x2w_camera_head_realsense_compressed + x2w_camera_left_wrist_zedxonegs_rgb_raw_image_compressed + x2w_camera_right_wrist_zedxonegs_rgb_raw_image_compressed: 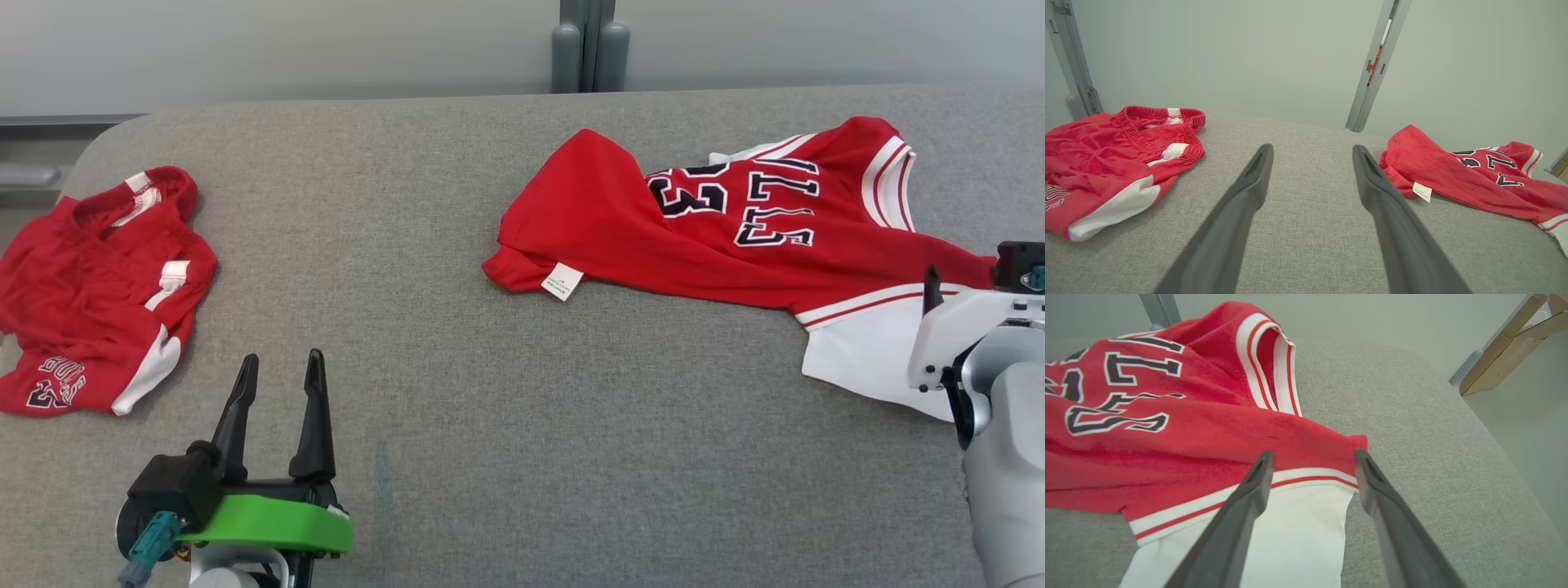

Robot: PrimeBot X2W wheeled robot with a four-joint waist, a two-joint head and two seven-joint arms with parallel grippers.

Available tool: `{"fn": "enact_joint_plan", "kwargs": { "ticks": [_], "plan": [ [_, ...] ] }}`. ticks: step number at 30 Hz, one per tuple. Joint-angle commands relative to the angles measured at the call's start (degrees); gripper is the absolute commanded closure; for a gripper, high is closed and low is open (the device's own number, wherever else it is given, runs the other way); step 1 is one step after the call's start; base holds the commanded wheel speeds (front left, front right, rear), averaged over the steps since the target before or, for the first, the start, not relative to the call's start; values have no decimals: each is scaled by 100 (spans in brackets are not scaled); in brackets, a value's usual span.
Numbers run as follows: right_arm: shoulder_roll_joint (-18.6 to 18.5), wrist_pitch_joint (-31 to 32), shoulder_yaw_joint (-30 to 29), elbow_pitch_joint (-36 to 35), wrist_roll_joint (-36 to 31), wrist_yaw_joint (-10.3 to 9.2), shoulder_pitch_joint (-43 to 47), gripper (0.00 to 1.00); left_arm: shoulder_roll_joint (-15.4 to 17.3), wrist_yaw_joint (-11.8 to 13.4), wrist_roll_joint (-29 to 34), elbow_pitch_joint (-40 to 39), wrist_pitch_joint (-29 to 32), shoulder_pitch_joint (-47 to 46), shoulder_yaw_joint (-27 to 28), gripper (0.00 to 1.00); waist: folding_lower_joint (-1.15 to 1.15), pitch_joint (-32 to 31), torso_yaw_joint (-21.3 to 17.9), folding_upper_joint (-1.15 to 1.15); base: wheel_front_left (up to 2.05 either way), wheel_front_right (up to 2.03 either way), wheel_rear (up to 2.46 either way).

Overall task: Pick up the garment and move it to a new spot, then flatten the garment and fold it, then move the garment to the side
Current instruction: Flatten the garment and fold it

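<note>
At the left of the grey table (490, 408) lie crumpled red shorts (98, 294); just beside them the left pincer (282, 359) hovers spread and empty. Right of centre the red jersey (735, 245) lies rumpled, lettering up. Over its white-trimmed near edge the right pincer (1313, 455) stands spread, holding nothing. A pinch here might catch only one layer, so the jersey could drag bunched or slip free.

I couldn't read the print on the small white label (562, 281) of the jersey (718, 237). The head view's left edge cut off the red shorts (90, 286). There, my right arm's pale wrist housing (959, 339) covered a corner of the white sleeve and hid most of the right gripper (931, 286). The right wrist view's left and bottom edges cropped the jersey
</note>
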Motion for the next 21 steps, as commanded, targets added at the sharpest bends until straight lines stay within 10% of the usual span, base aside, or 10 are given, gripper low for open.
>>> {"fn": "enact_joint_plan", "kwargs": {
  "ticks": [1, 21],
  "plan": [
    [93, -134, 39, -235, -28, -12, 201, 0, 8, 5, 10, 18, -3, 16, 23, 0, 0, -47, -3, 0, 0, 0, 0],
    [724, -1453, 1708, -3623, 1084, -12, 2956, 0, 8, 5, 56, 126, -3, 425, 179, 0, 0, -556, -180, 0, 0, 0, 0]
  ]
}}
